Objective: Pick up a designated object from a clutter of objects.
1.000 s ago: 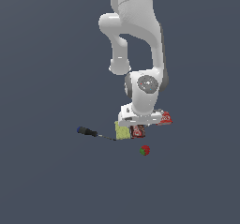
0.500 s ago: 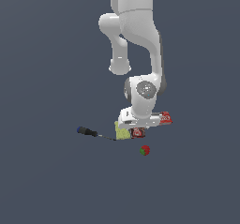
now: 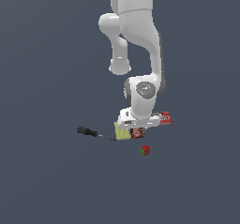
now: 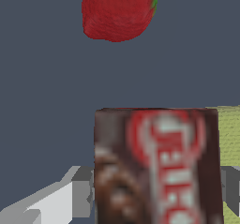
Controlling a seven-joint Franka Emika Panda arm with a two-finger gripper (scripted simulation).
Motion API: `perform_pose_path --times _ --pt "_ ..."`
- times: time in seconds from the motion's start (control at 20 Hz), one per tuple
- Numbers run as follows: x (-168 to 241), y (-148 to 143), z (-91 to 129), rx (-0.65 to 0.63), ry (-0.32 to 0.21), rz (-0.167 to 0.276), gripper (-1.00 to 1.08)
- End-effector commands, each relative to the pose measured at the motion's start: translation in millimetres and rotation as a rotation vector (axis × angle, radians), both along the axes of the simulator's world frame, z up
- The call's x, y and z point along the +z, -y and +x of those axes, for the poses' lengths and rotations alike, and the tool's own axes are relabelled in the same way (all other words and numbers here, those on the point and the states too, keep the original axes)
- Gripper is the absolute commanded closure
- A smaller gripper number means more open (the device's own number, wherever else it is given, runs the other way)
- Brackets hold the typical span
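Observation:
The designated object, a dark brown flat box (image 4: 157, 167) with a red oval logo and white lettering, fills the space between my fingers (image 4: 82, 192) in the wrist view. One finger stands close against each of its long sides. My gripper (image 4: 157, 195) has closed on it. In the exterior view the box (image 3: 137, 133) lies on the floor under the hand (image 3: 136, 122), in the clutter of objects. Beside it lies a pale yellow block (image 3: 122, 133).
A bright red box (image 3: 164, 118) lies behind the hand toward the exterior view's right. A blue-and-black screwdriver (image 3: 88, 131) lies toward that view's left. A strawberry (image 3: 145, 150) sits in front, also seen beyond the box as the strawberry (image 4: 117, 10).
The arm has come down over the clutter, lowering the hand onto the dark brown box. The box and the pale yellow block have moved slightly.

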State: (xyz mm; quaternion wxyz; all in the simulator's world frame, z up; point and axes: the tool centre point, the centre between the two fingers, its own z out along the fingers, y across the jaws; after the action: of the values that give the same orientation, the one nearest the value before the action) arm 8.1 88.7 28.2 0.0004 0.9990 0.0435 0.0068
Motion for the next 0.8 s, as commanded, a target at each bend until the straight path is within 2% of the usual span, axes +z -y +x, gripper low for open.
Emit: perform_pose_path --times 0.0,0.05,0.4,0.75 --pt "-12 -2 -4 0.007 -0.014 0.0 1.08" --pt "0 0 1 0.0 0.002 0.0 1.08" --pt "13 9 2 0.001 0.002 0.0 1.08" --pt "54 34 6 0.001 0.001 0.0 1.08"
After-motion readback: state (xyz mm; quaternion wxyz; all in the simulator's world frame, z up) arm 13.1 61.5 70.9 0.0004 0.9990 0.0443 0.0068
